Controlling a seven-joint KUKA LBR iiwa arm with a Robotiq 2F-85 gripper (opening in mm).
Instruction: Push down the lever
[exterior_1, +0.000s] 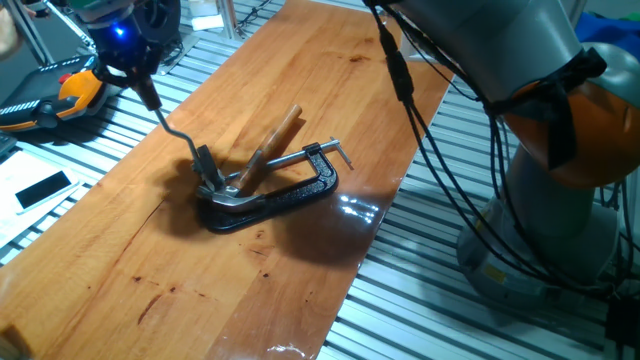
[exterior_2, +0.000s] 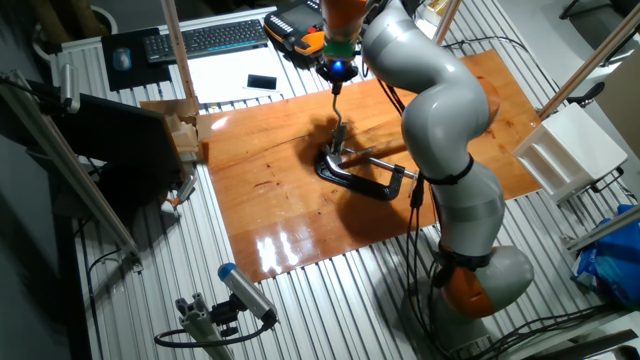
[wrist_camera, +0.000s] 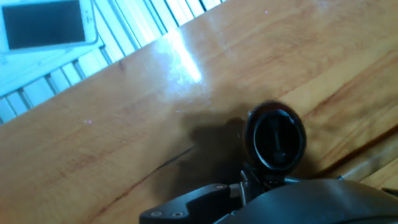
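Note:
The lever (exterior_1: 178, 136) is a thin bent metal rod that rises up and left from a silvery fitting (exterior_1: 226, 186) on a black C-clamp (exterior_1: 290, 195) lying on the wooden board (exterior_1: 300, 60). My gripper (exterior_1: 150, 98) is at the rod's upper end, its dark fingers drawn into one narrow tip that looks shut; whether it touches the knob I cannot tell. In the other fixed view the gripper (exterior_2: 337, 88) is just above the lever (exterior_2: 340, 115) and the clamp (exterior_2: 365, 180). The hand view shows the round dark knob (wrist_camera: 274, 139) close up; part of my dark gripper shows at the bottom.
A long brown wooden handle (exterior_1: 275, 140) and the clamp's screw with T-bar (exterior_1: 338, 150) lie beside the fitting. A yellow-black device (exterior_1: 70, 95) and a phone (exterior_1: 42, 188) lie off the board's left. A keyboard (exterior_2: 215, 38), wooden blocks (exterior_2: 185, 135) and a white box (exterior_2: 565, 150) surround the board.

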